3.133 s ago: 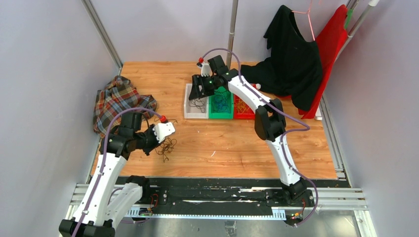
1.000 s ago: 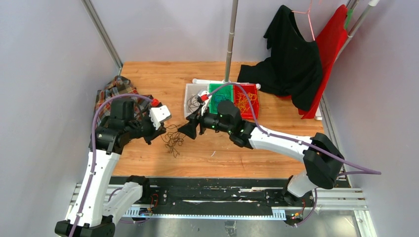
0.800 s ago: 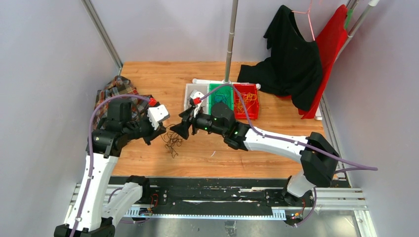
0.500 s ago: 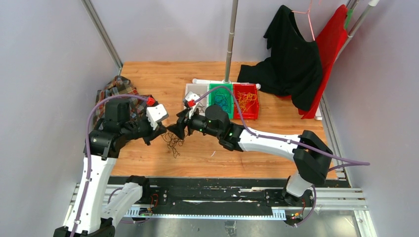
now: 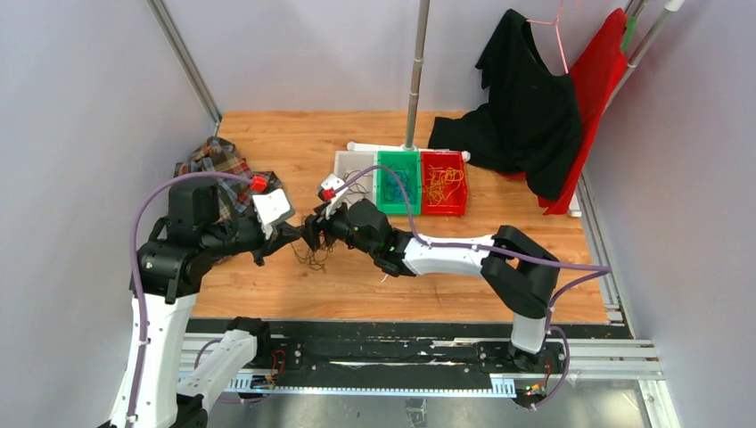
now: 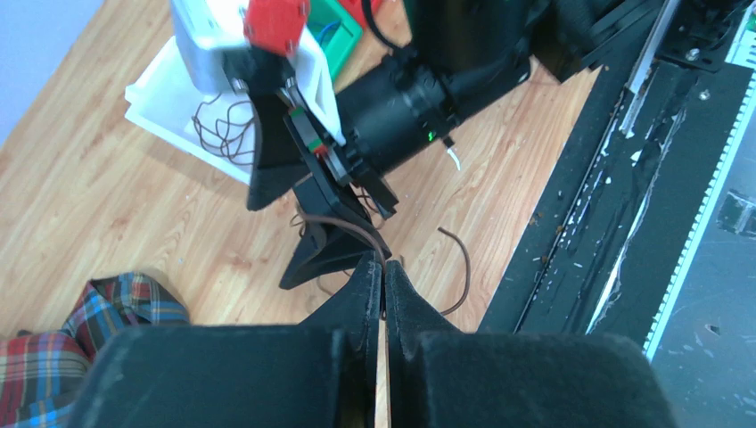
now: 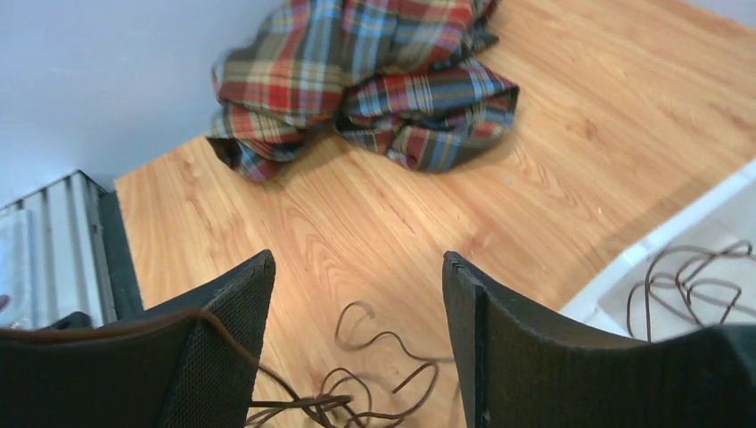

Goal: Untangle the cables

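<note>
Noted left end effector (image 6: 383, 270) pinching thin curly brown cable (image 6: 348, 223), clear in left wrist view only. Found right end effector (image 7: 357, 267) spread above loose strands (image 7: 321, 403) on wood-grain desk (image 7: 357, 205).

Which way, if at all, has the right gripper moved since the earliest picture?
Yes. From above the white bin the right gripper has swung left and nearer, now facing the left gripper over the brown cables.
</note>
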You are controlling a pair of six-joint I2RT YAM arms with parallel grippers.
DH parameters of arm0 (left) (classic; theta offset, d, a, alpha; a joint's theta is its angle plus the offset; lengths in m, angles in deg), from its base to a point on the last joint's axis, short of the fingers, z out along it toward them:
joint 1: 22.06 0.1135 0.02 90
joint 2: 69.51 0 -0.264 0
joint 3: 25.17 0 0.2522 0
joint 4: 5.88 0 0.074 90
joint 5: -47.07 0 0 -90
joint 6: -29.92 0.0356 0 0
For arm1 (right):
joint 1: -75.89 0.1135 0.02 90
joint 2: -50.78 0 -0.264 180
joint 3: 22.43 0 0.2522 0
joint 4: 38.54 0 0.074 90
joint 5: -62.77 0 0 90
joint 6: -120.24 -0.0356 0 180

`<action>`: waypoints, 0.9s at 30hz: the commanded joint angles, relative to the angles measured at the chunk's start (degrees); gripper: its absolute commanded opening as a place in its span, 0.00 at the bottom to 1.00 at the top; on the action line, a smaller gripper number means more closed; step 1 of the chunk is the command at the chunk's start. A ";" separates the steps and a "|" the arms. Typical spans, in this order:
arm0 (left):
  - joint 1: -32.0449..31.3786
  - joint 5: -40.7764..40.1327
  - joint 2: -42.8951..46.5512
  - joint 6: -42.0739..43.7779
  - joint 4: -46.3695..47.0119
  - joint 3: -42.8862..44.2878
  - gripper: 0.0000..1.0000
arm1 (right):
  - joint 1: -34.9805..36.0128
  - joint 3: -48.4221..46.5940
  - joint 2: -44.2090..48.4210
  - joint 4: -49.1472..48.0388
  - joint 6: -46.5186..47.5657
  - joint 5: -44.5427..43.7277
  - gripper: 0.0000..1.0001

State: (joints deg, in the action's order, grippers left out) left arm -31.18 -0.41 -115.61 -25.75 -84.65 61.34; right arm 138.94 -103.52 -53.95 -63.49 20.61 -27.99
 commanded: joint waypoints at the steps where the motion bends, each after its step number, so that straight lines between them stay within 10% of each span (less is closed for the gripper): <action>1: 0.29 4.05 0.02 -0.26 -1.69 4.98 0.00 | 0.21 4.02 -2.05 -4.97 -2.44 -5.47 0.68; 18: 0.34 3.70 -4.13 -2.06 -1.59 23.21 0.00 | -5.16 24.16 1.96 -10.61 -9.57 -10.73 0.55; 27: 0.34 -1.70 -9.46 -0.66 -1.53 36.34 0.00 | -6.03 31.99 1.98 -13.04 -14.71 -10.97 0.29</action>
State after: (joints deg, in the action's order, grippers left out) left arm -31.18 0.62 -122.72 -27.11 -86.64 92.92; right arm 133.96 -74.21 -52.98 -74.01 9.40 -37.54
